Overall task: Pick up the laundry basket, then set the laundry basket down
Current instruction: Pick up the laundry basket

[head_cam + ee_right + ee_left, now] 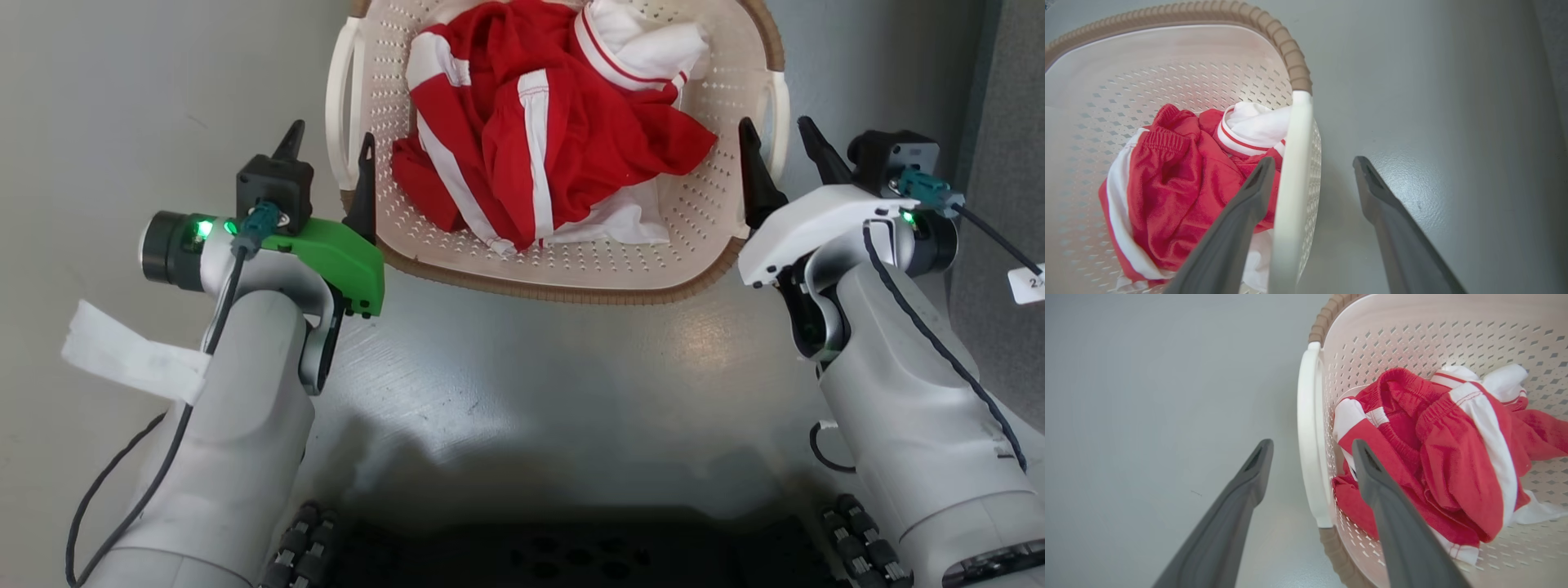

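One small cream-white perforated plastic laundry basket [571, 287] with a brown woven-look rim lies on the grey floor [531, 384] straight ahead of the robot, between the two hands; it looks to be resting there, though contact underneath can't be confirmed. The left hand [332, 135] is spread wide and grips nothing, with one dark finger outside the basket and one inside, so the white left side handle [1308, 437] lies in the gap. The right hand [774, 122] is the same: wide open, empty, straddling the white right side handle [1294, 171]. Neither hand visibly touches plastic. Inside is a crumpled heap of red-and-white cloth [555, 131]. Judged handling: a light load; the thin plastic is stiff but likely to flex a bit, and the handles are smooth, so possibly slippery under narrow fingers. The soft cloth may shift if the basket tips. Best hold is mid-span on both handles, closing evenly and lifting level. Count: one basket, two handles, two hands, one cloth heap. How many garments it holds can't be told.
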`<state>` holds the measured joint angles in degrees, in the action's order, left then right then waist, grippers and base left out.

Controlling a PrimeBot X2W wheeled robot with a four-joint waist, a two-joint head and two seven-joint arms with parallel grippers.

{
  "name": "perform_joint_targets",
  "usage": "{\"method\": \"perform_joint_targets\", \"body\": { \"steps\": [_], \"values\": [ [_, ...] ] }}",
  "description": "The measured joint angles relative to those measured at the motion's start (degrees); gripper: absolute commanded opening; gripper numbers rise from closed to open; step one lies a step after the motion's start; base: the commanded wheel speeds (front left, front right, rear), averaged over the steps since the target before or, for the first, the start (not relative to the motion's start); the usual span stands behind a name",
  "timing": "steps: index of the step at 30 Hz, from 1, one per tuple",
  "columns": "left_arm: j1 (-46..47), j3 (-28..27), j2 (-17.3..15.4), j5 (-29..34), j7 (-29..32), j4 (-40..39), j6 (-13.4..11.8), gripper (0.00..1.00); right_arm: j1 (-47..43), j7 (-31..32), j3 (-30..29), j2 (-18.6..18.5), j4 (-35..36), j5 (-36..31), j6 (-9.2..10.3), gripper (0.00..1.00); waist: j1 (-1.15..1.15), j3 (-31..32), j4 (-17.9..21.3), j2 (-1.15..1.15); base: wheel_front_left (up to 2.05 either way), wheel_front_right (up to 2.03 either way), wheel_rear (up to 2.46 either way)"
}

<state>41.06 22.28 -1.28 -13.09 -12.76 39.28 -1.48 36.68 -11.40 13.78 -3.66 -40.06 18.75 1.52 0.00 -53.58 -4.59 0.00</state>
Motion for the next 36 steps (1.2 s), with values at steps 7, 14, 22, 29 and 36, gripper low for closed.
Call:
{"method": "perform_joint_targets", "body": {
  "steps": [7,14,22,29,36],
  "values": [
    [2.7,0.0,0.0,-1.3,-0.5,3.7,0.0,1.0,2.1,0.0,1.6,0.0,-2.6,0.1,-1.01,1.0,0.0,-2.2,0.5,0.0,0.0,0.0,0.0],
    [5.1,0.1,0.1,-2.8,-0.9,6.4,-0.1,1.0,3.5,0.0,3.0,-0.1,-4.3,1.2,-2.02,1.0,0.0,-3.9,0.8,0.0,0.0,0.0,0.0],
    [6.7,1.2,0.1,-5.1,-1.0,8.2,0.0,1.0,4.6,-0.2,4.6,-0.1,-6.1,1.9,-2.54,1.0,0.0,-4.4,0.8,0.0,0.0,0.0,0.0],
    [6.9,2.5,0.2,-8.1,-1.2,10.1,0.9,1.0,6.5,-0.4,5.9,-0.1,-7.2,2.0,-2.68,1.0,0.0,-4.6,0.8,0.0,0.0,0.0,0.0],
    [7.2,4.0,0.2,-11.2,-1.2,11.3,2.1,0.4,7.7,-0.7,7.3,-0.1,-8.6,2.5,-3.0,0.55,0.0,-4.6,0.9,0.0,0.0,0.0,0.0]
  ]
}}
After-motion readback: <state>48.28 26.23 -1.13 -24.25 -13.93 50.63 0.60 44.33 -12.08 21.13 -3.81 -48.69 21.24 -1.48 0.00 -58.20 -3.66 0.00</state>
